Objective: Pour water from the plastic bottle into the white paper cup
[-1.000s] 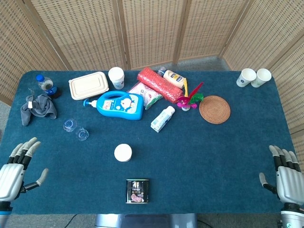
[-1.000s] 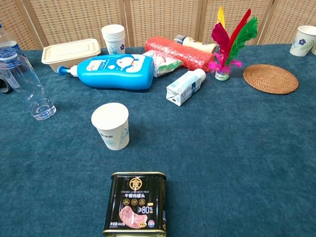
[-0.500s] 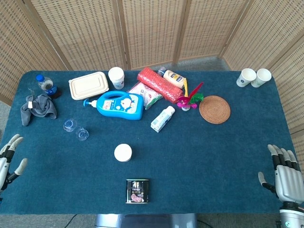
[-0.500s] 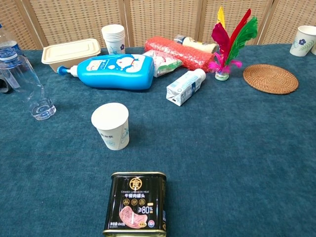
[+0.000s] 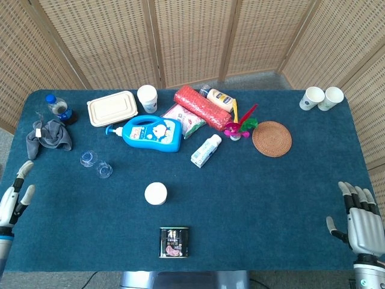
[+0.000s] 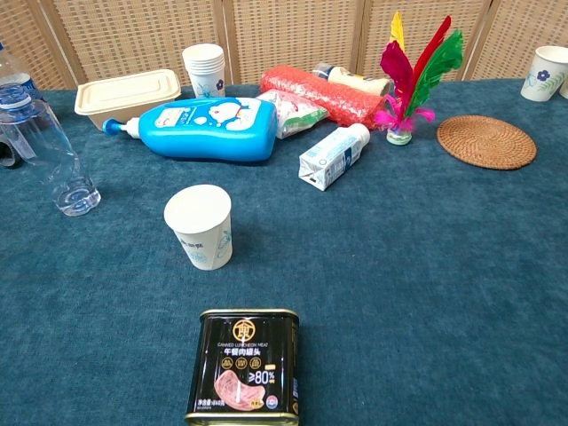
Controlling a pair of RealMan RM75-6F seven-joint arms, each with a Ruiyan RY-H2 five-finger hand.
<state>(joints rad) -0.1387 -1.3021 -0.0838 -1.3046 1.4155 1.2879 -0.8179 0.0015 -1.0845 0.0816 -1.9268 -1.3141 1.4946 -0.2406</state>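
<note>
The white paper cup (image 5: 155, 193) (image 6: 200, 224) stands upright on the blue tablecloth, just behind a black tin. A clear plastic bottle (image 6: 43, 149) (image 5: 96, 164) is to the cup's left, apart from it; whether it holds water I cannot tell. My left hand (image 5: 14, 195) shows only partly at the table's left edge, fingers stretched out and holding nothing, well away from the bottle. At the near right corner, my right hand (image 5: 360, 218) has its fingers spread and is empty. Neither hand shows in the chest view.
A black meat tin (image 5: 174, 242) (image 6: 245, 365) lies near the front edge. Across the back are a blue detergent bottle (image 5: 147, 133), lunch box (image 5: 112, 108), stacked cups (image 5: 147, 97), red roll (image 5: 202, 107), milk carton (image 5: 206, 150), feather shuttlecock (image 5: 240, 125), wicker coaster (image 5: 272, 138) and grey cloth (image 5: 49, 136).
My left hand has drawn back to the table's left edge, so less of it shows. The right hand has barely shifted. Cup and bottle have not moved.
</note>
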